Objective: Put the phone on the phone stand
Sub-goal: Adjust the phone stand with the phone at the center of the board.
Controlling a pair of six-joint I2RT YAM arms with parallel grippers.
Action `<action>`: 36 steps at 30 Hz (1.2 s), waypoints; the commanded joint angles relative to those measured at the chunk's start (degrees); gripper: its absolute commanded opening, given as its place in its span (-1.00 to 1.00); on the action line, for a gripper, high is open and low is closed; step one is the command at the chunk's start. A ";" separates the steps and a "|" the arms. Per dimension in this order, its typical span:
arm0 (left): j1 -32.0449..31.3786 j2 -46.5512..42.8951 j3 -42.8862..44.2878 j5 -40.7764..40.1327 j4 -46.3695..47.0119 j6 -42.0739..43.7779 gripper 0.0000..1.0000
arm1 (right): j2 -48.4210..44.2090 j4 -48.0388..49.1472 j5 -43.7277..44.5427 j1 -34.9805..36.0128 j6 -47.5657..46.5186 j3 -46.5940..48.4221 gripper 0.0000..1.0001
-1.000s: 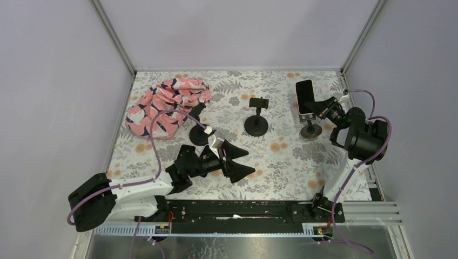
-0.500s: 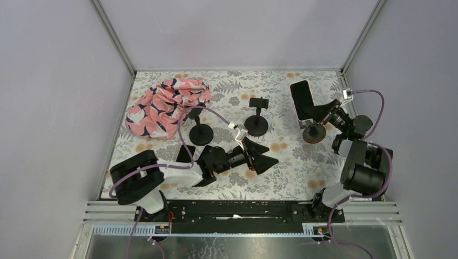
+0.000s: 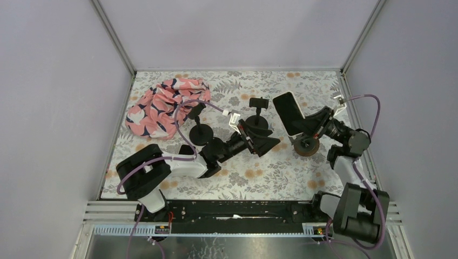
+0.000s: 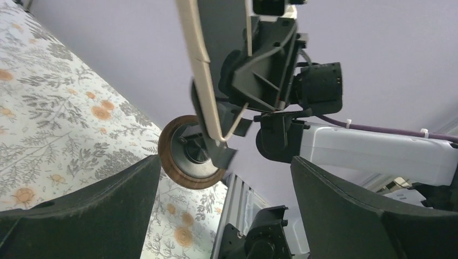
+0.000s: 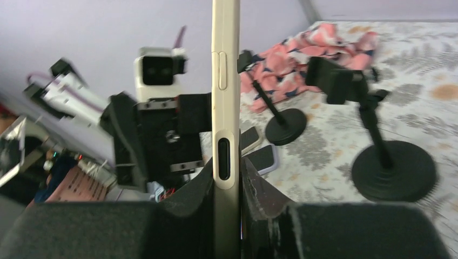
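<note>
My right gripper point(image 3: 309, 123) is shut on a phone in a cream case point(image 3: 288, 113) and holds it tilted to the left above the mat. In the right wrist view the phone point(image 5: 226, 102) stands edge-on between my fingers point(image 5: 254, 189). The phone's lower end sits at the clamp of a phone stand with a round wooden base point(image 3: 305, 147). In the left wrist view that base point(image 4: 189, 156) looks tipped, its upper side toward the camera, below the phone point(image 4: 213, 70). My left gripper point(image 3: 268, 139) is open and empty, just left of the phone and stand.
Two black phone stands point(image 3: 258, 117) point(image 3: 197, 129) stand mid-mat, and a pink patterned cloth point(image 3: 164, 102) lies at the far left. In the right wrist view two small dark flat devices point(image 5: 265, 157) lie near the left arm's base. The enclosure's right frame rail point(image 3: 354, 81) is close behind my right arm.
My left arm has swung from the near middle toward the far right, jaws still open. My right gripper has carried the phone left and tilted it, and the wooden-base stand has shifted left with it.
</note>
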 commanded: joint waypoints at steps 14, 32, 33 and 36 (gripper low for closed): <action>1.77 0.88 -1.84 8.46 13.37 -1.44 0.63 | -6.65 -3.25 -1.64 12.77 -4.98 -0.35 -1.00; 2.80 4.15 0.69 13.90 15.04 -3.97 -1.00 | -5.98 -11.79 -1.90 15.54 -10.28 1.12 -0.64; 2.84 3.78 0.51 13.92 14.64 -3.52 -1.00 | -6.05 -14.75 -2.20 15.54 -11.77 1.66 -0.51; 3.08 2.75 0.39 14.89 11.06 -0.82 -1.00 | -6.20 -26.97 -4.42 15.54 -20.18 4.32 0.78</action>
